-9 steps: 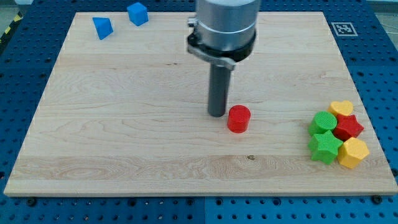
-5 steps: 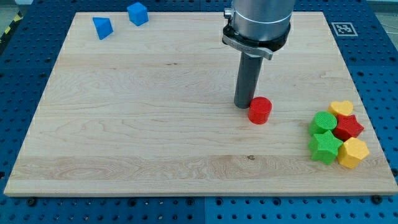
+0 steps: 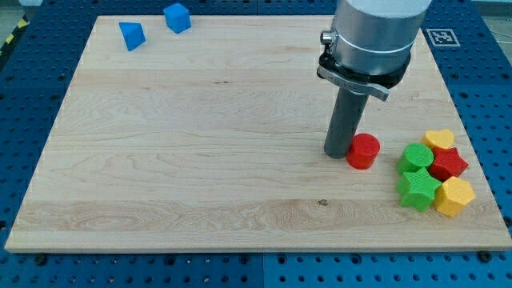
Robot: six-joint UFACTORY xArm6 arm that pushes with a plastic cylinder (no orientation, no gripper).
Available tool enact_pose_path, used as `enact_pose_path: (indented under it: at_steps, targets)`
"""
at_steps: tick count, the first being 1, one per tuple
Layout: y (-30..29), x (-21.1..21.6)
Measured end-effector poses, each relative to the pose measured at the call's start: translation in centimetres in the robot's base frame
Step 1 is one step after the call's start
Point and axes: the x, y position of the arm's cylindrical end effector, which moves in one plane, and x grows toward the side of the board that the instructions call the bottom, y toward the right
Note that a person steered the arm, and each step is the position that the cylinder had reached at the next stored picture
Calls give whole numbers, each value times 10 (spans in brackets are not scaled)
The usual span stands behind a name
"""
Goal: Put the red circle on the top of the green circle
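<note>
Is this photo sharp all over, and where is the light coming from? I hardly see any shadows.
In the camera view, the picture is sharp across the board: wood grain and block edges read clearly. Lighting looks soft and overhead; only a faint shadow hugs my tip, just left of the red circle, and the cluster around the green circle. No strong glare; the metal collar above shows a mild sheen.
</note>
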Motion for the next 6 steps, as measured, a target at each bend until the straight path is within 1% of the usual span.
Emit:
enact_pose_path:
  at_steps: [1,2,3,4,5,6]
  targets:
    - [3,18]
    - [19,18]
    - [59,7]
    - [71,-6]
    - [66,-6]
    - [36,-6]
